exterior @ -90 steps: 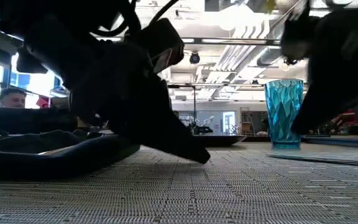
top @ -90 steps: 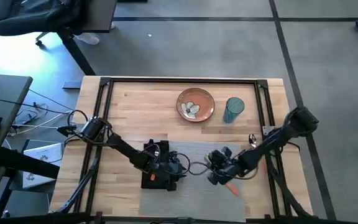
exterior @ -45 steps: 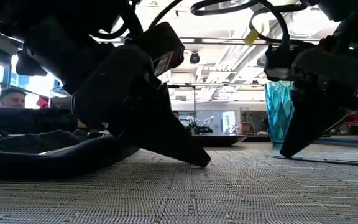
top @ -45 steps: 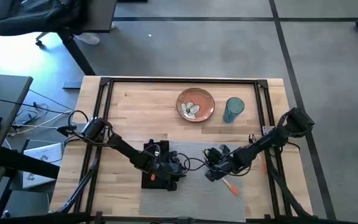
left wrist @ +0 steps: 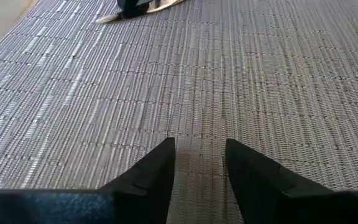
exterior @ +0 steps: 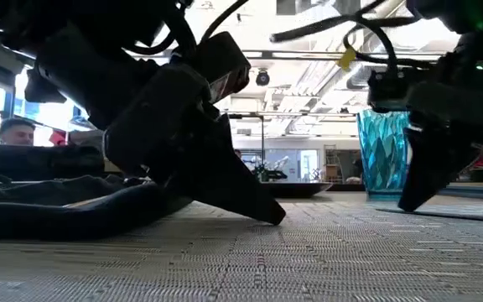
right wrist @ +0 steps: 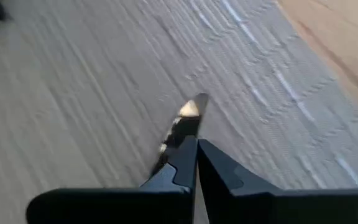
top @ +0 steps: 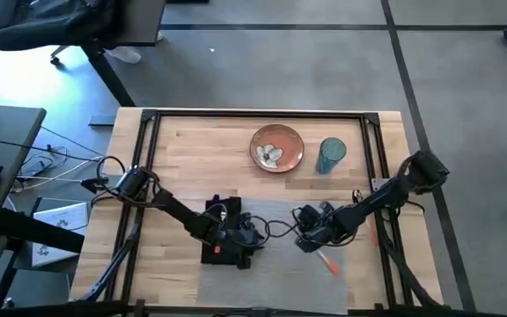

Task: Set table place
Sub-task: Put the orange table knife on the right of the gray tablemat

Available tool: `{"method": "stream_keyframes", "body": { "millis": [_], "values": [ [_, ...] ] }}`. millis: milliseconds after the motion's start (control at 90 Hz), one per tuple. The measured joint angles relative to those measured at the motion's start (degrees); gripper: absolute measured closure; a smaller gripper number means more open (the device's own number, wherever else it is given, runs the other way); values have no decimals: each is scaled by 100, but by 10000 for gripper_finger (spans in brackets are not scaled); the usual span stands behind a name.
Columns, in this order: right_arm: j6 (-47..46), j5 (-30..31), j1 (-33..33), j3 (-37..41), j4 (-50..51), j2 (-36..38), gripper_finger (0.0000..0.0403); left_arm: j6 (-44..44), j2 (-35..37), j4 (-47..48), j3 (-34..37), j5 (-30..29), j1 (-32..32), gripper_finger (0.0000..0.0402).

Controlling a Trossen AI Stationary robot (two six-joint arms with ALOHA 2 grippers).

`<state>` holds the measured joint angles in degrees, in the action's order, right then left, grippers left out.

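Pinching right gripper [right wrist: 194, 155]: its two dark fingers are pressed together on a thin metal-tipped utensil [right wrist: 190, 112], whose shiny pale end juts out past the fingertips; which piece of cutlery it is cannot be told.
Right gripper position: low over the right half of the grey woven rectangular placemat [top: 280, 264], its tip just above or on the weave in the low view [exterior: 416, 197]; contact cannot be told.
Left gripper [left wrist: 199, 152]: fingers spread with a clear gap between them, nothing held, only bare placemat weave [left wrist: 260, 81] showing in that gap.
Left gripper position: on the left part of the placemat, right at the black cloth napkin [top: 218, 254]; in the low view its dark fingertip [exterior: 268, 216] touches the mat.
Black cloth napkin: lies crumpled on the mat's left side, under and beside the left gripper [top: 240, 236], a low dark heap in the low view [exterior: 57, 214].
Orange-handled utensil [top: 328, 262]: lies flat and slanted on the placemat, the one at the right gripper's fingertips.
Orange-brown round plate with a pale pattern [top: 277, 147]: sits on the bare light wooden table [top: 201, 150], beyond the placemat, well apart from both grippers.
Blue faceted glass tumbler [top: 331, 154]: upright, just beside the plate on its right; behind the right gripper in the low view [exterior: 384, 151].
Person [exterior: 15, 130]: in the room behind the table, at the far left.
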<state>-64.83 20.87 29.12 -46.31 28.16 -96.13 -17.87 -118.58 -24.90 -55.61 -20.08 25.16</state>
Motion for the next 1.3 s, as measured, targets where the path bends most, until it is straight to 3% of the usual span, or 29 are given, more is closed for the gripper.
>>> {"method": "stream_keyframes", "body": {
  "millis": [178, 389, 511, 1300],
  "values": [
    [-338, -29, 16, 24, 437, 306, 403, 0, 0, 5, 0, -23, 3, 273],
    [372, -29, 72, 9, -931, 229, 403, 2, -2, -14, 0, -30, 3, 273],
    [371, -1, -4, 7, -1153, -33, 403, 2, -2, -17, 0, -30, 3, 273],
    [-422, -63, -85, -13, 314, 29, 403, 2, -2, 1, 2, -52, 5, 273]
  ]
}}
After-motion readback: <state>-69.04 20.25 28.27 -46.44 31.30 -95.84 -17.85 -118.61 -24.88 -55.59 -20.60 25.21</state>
